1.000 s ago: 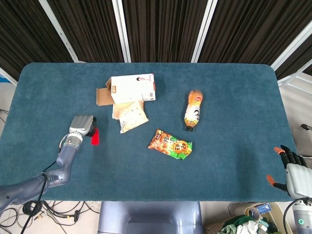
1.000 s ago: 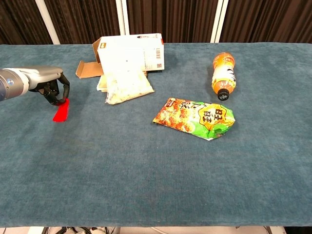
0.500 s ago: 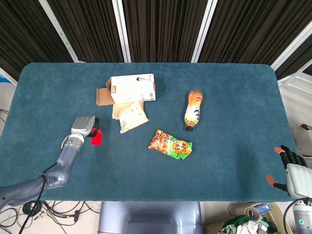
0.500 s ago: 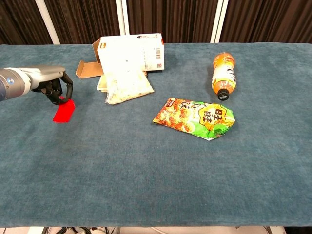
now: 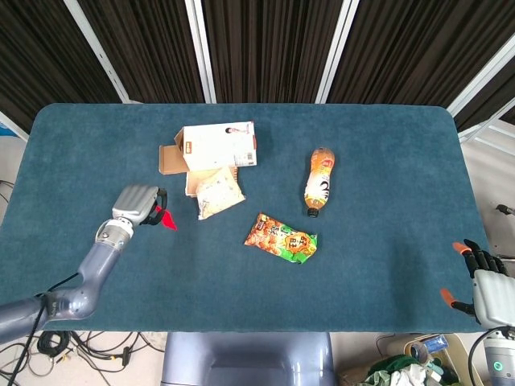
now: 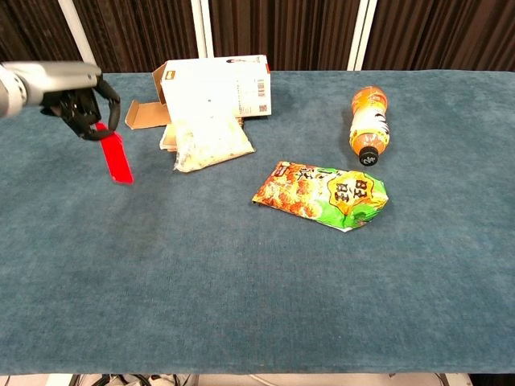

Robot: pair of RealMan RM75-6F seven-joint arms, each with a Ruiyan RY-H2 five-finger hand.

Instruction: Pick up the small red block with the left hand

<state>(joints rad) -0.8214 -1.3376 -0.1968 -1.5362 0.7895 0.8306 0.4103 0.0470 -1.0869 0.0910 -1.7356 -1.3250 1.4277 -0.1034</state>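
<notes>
The small red block (image 6: 117, 158) hangs tilted above the blue cloth, and my left hand (image 6: 83, 103) pinches its upper end with curled fingers. In the head view the same red block (image 5: 166, 219) pokes out to the right of my left hand (image 5: 138, 203), near the table's left side. My right hand (image 5: 485, 283) rests off the table's right front corner with its orange-tipped fingers spread and nothing in it; the chest view does not show it.
An opened cardboard box (image 5: 215, 146) and a pale snack bag (image 5: 218, 193) lie just right of the left hand. A green-orange chip bag (image 5: 282, 238) sits mid-table, and an orange drink bottle (image 5: 319, 181) lies on its side beyond it.
My left hand has lifted the red block off the cloth and carried it up; the block now hangs tilted from the fingers. The right hand has not moved.
</notes>
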